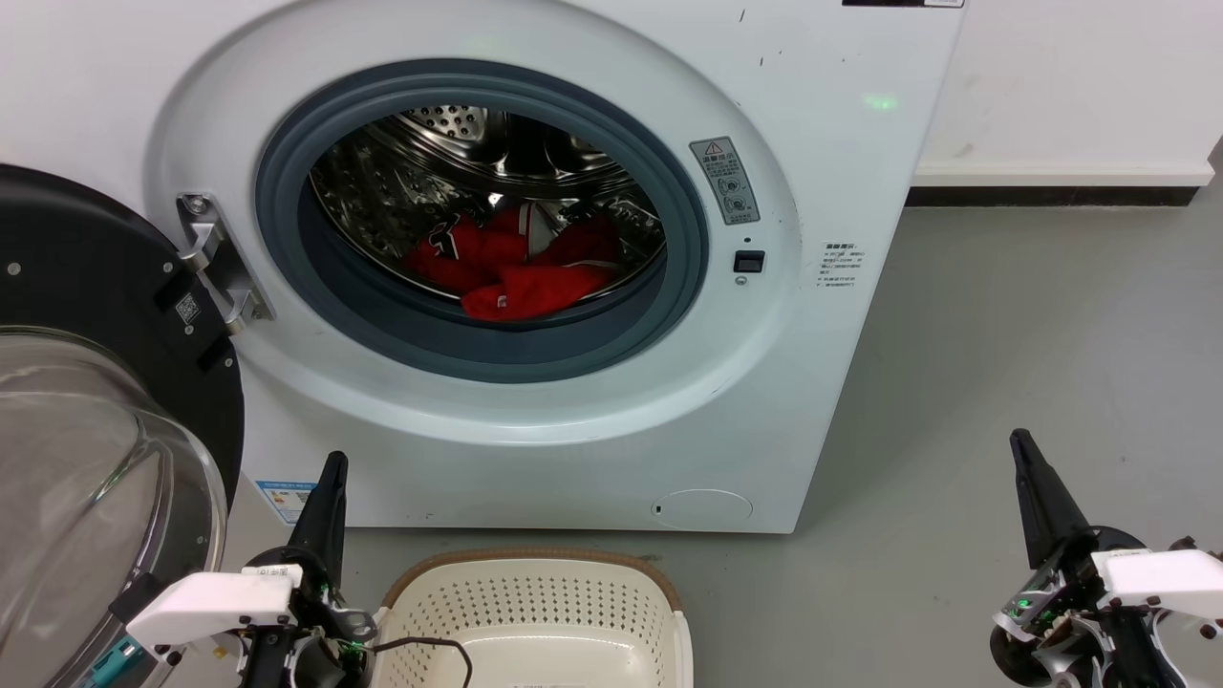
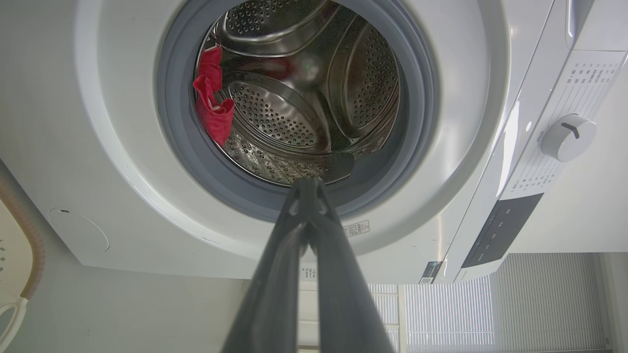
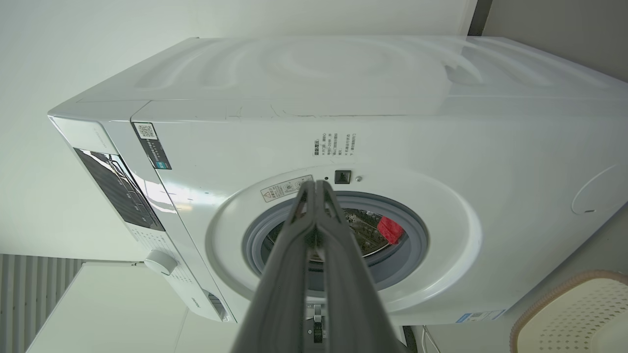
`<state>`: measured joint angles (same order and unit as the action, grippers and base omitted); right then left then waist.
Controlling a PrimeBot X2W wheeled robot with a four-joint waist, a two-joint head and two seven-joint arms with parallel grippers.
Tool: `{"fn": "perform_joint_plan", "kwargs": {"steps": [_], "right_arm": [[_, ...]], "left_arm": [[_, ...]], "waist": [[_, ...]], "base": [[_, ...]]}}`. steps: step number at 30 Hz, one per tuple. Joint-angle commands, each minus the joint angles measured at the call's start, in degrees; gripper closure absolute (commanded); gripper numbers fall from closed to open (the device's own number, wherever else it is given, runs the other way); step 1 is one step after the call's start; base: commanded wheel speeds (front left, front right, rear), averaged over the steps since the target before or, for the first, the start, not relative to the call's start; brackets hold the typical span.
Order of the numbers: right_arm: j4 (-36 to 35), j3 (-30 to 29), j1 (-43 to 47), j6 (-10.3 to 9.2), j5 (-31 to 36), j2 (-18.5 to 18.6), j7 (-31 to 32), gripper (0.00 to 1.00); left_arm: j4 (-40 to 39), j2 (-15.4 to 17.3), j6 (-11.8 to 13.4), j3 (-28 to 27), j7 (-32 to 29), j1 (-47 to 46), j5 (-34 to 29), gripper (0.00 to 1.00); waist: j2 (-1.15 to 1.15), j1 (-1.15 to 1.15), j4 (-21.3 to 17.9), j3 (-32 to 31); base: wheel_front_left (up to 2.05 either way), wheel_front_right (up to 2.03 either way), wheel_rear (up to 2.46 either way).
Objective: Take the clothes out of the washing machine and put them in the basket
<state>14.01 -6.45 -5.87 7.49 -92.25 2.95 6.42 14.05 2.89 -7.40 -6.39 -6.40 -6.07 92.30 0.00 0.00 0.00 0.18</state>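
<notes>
Nearest, the left gripper [image 1: 333,465] sits low at the left, its two dark fingers pressed together and empty; the left wrist view shows the tips meeting. The right gripper [image 1: 1020,442] sits low at the right over the grey floor [image 1: 1003,334], likewise closed and empty, and is well apart from the left. Between them, just beside the left gripper, the basket [image 1: 535,558] stands on the floor close in front of the washer [image 1: 812,382]. At the left the door [image 1: 86,268] is swung wide open on its metal hinge [image 1: 218,263], glass bulging toward the camera. Beyond it, the grey gasket [image 1: 287,191] rings the open porthole. Farthest in, the clothes [image 1: 521,272] lie in a red heap with white markings on the bottom of the steel drum [image 1: 449,124], just behind the gasket's lower lip.
</notes>
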Motion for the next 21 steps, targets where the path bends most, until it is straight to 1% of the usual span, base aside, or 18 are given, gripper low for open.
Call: {"fn": "perform_joint_plan", "kwargs": {"steps": [1, 20, 21], "right_arm": [[0.0, 0.0, -0.7, 0.00, 0.1, -0.1, 0.0, 1.00], [0.0, 0.0, -0.7, 0.00, 0.1, -0.1, 0.0, 1.00], [0.1, 0.0, 0.1, 0.00, 0.0, 0.0, 0.0, 0.00]], "left_arm": [[-0.1, 0.1, -0.2, -0.1, -0.1, -0.3, -0.2, 1.00], [-0.1, 0.1, -0.2, -0.1, -0.1, -0.3, -0.2, 1.00], [0.2, 0.0, 0.0, 0.0, 0.0, 0.1, 0.0, 0.00]], "waist": [[0.00, 0.00, 0.0, 0.0], [0.00, 0.00, 0.0, 0.0], [0.00, 0.00, 0.0, 0.0]], "base": [[0.00, 0.00, 0.00], [0.00, 0.00, 0.00], [0.00, 0.00, 0.00]]}}
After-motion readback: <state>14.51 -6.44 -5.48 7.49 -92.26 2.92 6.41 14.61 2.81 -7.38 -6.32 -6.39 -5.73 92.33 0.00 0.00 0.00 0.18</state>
